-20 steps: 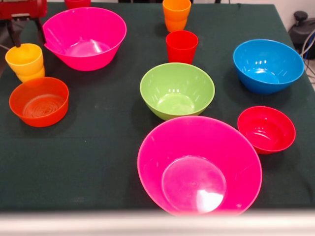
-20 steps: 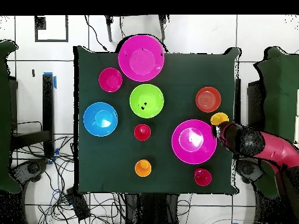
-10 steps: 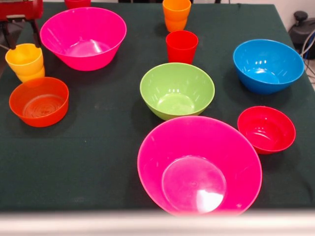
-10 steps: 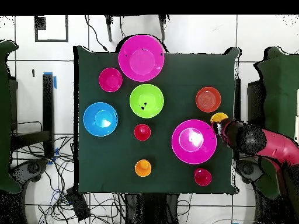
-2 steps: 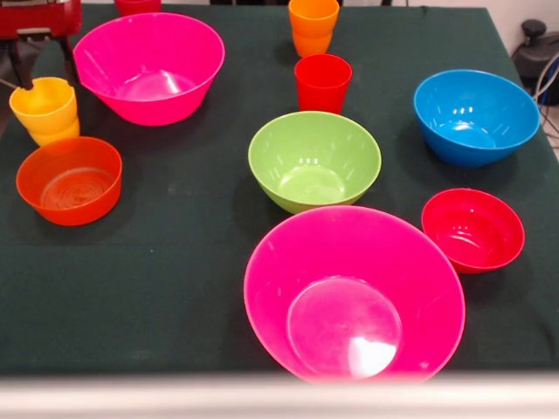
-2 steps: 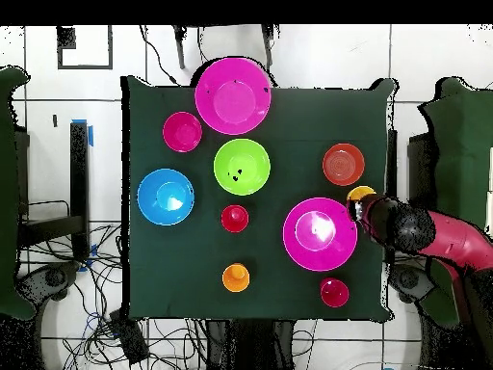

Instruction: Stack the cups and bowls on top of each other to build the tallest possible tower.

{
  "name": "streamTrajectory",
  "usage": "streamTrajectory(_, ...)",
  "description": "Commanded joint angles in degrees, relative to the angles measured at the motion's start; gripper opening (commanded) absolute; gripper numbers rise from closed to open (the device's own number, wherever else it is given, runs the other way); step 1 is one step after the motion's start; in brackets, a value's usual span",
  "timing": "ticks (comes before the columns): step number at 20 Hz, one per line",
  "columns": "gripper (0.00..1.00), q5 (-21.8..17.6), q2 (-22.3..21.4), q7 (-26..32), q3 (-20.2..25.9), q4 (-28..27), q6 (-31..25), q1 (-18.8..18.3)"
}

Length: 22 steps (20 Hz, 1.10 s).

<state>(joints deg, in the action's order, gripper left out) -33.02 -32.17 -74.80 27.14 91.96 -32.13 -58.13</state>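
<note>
All the bowls and cups stand apart on the dark green cloth. The yellow cup [image 5: 44,109] [image 6: 361,195] is at the left edge, behind the small orange bowl [image 5: 69,180] [image 6: 343,164]. My gripper [image 5: 44,80] [image 6: 371,214] hangs just behind the yellow cup's rim, open, with a black finger [image 5: 19,63] on either side. One hot-pink bowl [image 5: 148,65] [image 6: 320,233] sits to the right of the cup, another [image 5: 354,292] [image 6: 232,94] at the front. Behind the front one stand the lime-green bowl [image 5: 314,160] [image 6: 242,166], red cup [image 5: 322,83] and orange cup [image 5: 313,26]. The blue bowl [image 5: 476,116] and small red bowl [image 5: 472,229] are at the right.
Another red cup [image 5: 137,5] [image 6: 334,291] stands at the table's far edge behind the pink bowl. The arm [image 6: 443,241] reaches in from beyond the table's side. Cables and floor tiles surround the table [image 6: 289,299].
The gripper's fingers have shifted slightly so that they now are at the yellow cup's back rim. The cups and bowls have stayed in place.
</note>
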Motion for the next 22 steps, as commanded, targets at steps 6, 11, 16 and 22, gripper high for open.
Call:
streamTrajectory(6,1.00,0.29,3.68,1.10,2.54,-3.06,-2.44,4.35)
streamTrajectory(11,1.00,0.14,4.16,1.67,2.74,-3.17,-1.89,4.19)
streamTrajectory(16,1.00,-0.97,5.69,0.30,1.10,-4.54,-1.26,5.45)
streamTrajectory(22,1.00,-3.35,8.74,-1.83,-2.75,-7.26,-0.74,8.04)
